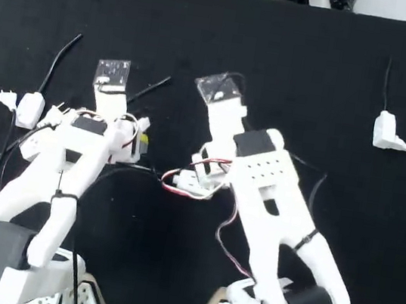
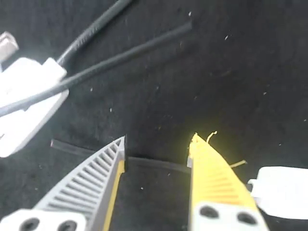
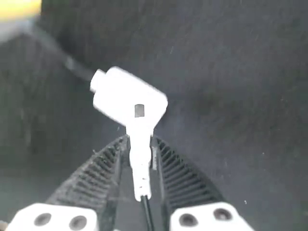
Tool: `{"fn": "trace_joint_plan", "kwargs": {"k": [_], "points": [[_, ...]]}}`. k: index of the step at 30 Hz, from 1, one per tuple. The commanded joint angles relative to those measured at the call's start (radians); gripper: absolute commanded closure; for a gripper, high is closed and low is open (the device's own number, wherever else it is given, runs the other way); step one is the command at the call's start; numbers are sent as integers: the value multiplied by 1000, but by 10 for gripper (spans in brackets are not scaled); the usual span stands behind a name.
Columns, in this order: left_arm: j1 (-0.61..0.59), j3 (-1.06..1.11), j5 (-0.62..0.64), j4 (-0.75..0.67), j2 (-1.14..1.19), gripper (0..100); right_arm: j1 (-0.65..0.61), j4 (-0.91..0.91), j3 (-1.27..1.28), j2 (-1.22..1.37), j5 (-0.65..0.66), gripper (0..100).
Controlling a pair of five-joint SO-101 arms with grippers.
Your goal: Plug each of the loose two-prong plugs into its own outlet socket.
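Observation:
My right gripper [image 3: 139, 144] is shut on the narrow neck of a white plug [image 3: 129, 98] that sits in a white socket, which sticks out beyond the fingertips above the black table. In the high view this gripper [image 1: 220, 87] sits mid-table. My left gripper [image 2: 156, 144] stands open just above the cloth, with a thin black cord [image 2: 154, 163] lying across between its grey and yellow fingers. A white two-prong plug [image 2: 24, 106] lies beside it; in the high view that plug [image 1: 30, 108] is at the far left, left of the left gripper [image 1: 113, 76].
A white plug-like block [image 1: 386, 131] with a black cord lies alone at the far right. Black cords [image 1: 55, 69] trail over the left side of the black cloth [image 1: 315, 69]. Another white piece [image 2: 284, 190] shows next to the yellow finger.

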Motion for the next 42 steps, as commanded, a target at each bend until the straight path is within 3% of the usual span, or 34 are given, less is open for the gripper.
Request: {"fn": "trace_joint_plan", "kwargs": {"k": [1,10,21,27,35,42], "points": [[-15,59,14,-89,-37,780,-34,52,44,-120,104,988],[-5,130,17,-184,-38,780,-80,-26,303,-331,184,988],[27,139,21,-23,-49,780,123,-199,199,-56,265,988],[38,114,-29,40,-49,780,140,-230,91,61,269,988],[27,33,-21,75,-49,780,143,-103,36,53,230,988],[28,45,-20,34,-48,780,74,-81,229,-145,304,988]]}}
